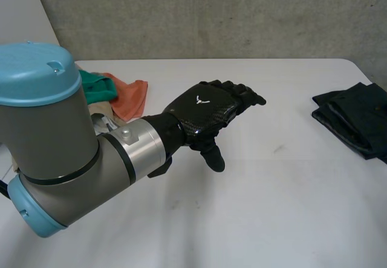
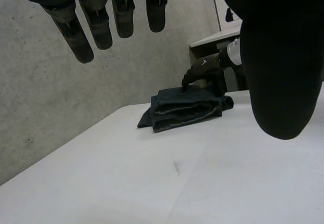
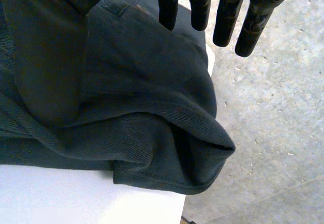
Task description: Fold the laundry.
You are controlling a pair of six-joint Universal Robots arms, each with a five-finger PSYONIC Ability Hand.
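A folded dark blue garment (image 1: 354, 114) lies at the table's right edge, its far corner hanging over the table corner (image 3: 152, 107). My right hand (image 3: 223, 11) hovers over it with straight fingers, open and holding nothing. The left wrist view shows that hand (image 2: 202, 70) at the far side of the garment (image 2: 187, 107). Above the middle of the table my left hand (image 1: 205, 114) is also open, palm down, with its fingers (image 2: 96, 27) straight and nothing in it.
An orange cloth (image 1: 130, 95) and a green cloth (image 1: 97, 83) lie bunched at the back left, partly behind my left arm (image 1: 54, 141). The white table (image 1: 272, 207) ends just beyond the dark garment, with concrete floor (image 3: 273, 133) below.
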